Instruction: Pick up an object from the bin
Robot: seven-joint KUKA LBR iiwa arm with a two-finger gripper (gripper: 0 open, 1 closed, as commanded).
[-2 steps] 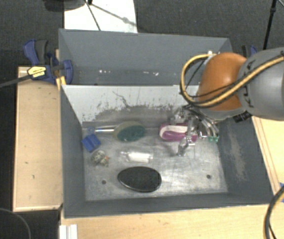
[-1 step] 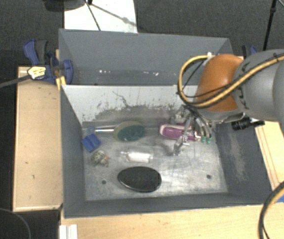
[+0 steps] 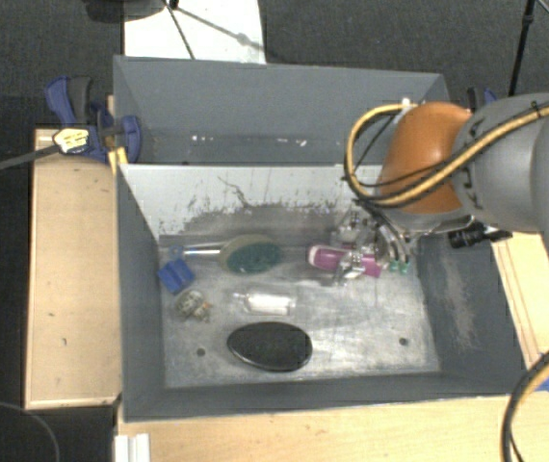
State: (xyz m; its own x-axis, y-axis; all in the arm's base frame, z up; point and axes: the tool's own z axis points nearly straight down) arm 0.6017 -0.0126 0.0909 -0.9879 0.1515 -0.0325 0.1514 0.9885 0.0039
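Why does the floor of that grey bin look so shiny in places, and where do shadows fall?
Camera view: light glares pale off the bin's bare metal floor, brightest toward the back wall; the black oval shows a soft highlight; the right wall beneath the arm lies in shadow.

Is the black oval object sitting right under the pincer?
No, the black oval object lies apart near the front wall; the pincer is by the purple tube.

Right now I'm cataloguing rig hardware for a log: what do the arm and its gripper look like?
The arm is a thick, rounded grey tube. An orange dome-shaped cover caps its wrist, and yellow and black cables loop around that. The gripper below is a small cluster of silvery metal parts.
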